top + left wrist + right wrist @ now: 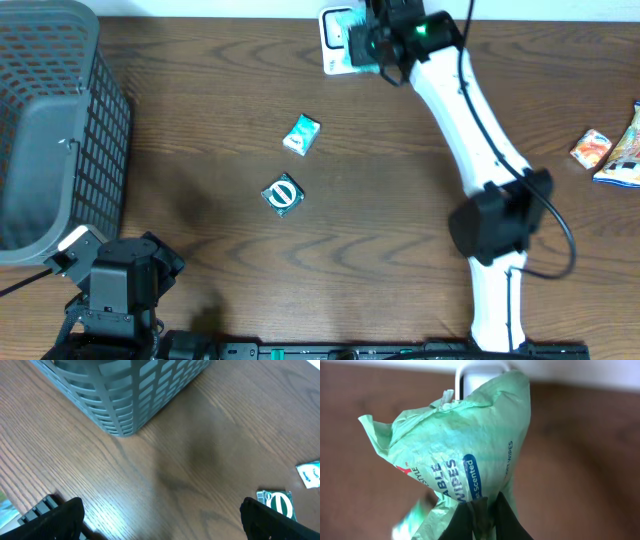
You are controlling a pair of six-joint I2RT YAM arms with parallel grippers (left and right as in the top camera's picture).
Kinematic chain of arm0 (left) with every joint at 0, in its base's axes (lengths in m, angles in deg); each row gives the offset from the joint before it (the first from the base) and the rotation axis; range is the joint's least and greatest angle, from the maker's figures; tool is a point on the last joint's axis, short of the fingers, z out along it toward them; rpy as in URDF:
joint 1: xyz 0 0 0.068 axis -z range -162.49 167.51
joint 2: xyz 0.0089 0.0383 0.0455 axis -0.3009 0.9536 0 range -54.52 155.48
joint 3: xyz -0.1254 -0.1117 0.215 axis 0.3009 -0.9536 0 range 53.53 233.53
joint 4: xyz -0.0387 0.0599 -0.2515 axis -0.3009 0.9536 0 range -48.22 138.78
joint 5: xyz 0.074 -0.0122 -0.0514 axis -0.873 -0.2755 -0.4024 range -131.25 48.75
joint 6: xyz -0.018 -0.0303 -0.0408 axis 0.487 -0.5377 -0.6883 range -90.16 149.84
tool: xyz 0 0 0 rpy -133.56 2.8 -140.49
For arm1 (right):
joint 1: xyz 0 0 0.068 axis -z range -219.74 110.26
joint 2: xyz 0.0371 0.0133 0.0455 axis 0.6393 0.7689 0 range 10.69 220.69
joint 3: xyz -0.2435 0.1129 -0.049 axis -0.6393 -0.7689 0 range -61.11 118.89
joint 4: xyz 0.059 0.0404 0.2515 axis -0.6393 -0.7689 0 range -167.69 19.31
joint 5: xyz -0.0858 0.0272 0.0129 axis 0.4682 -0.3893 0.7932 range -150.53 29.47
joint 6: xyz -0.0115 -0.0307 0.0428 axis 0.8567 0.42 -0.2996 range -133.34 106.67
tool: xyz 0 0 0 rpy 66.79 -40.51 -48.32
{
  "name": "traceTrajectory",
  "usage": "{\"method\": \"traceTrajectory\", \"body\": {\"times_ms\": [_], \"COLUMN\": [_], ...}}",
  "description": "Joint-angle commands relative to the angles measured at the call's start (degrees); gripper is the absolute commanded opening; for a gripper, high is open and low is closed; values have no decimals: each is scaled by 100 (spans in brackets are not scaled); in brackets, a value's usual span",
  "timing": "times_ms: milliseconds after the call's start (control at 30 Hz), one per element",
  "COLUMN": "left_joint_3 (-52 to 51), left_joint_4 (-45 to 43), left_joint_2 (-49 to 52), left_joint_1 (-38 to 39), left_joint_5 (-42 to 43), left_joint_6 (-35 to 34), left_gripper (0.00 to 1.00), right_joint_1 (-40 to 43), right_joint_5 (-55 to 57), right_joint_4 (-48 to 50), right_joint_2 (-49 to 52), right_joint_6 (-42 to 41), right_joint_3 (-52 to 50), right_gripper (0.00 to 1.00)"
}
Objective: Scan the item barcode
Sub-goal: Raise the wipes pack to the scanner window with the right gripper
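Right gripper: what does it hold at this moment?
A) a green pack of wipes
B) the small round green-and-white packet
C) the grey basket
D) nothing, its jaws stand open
A: in the right wrist view the right gripper is pinched shut on the bottom edge of the crumpled green wipes pack, whose label reads WIPES.

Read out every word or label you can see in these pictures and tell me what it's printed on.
"ABLE WIPES": on the green wipes pack; the start of the first word is lost in a crease.
"Scented": in a blue oval on the same pack.
"WIPES": small print on its side.
Green ring-logo packet, teal packet, packets at the table's right edge: print too small to read.
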Motion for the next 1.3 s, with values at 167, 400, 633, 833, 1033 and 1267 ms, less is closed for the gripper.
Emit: {"method": "traceTrajectory", "body": {"times_ms": [167,400,633,833,1033,1267], "left_joint_3": [0,0,0,0,0,0], "left_joint_4": [15,15,15,15,15,15], "left_joint_2": [-7,-7,-7,-7,-7,-7], "left_joint_1": [-17,-17,-17,-17,-17,-17], "left_joint_5": [-90,-90,-90,-90,-90,-90], "left_joint_6": [-76,-76,-76,-76,-76,-76], "left_gripper": [98,98,98,98,98,98], "right_joint_1": [-42,-57,-33,280,1113,2210], "right_joint_5": [470,981,979,1102,2277,3021], "right_joint_4": [1971,2225,1974,1384,55,-1626], "right_joint_2": [1237,1497,1482,1248,861,850], "right_joint_6": [177,243,262,256,17,20], "right_joint_3": [745,741,743,745,745,741], "right_gripper": [1,1,1,1,1,1]}}
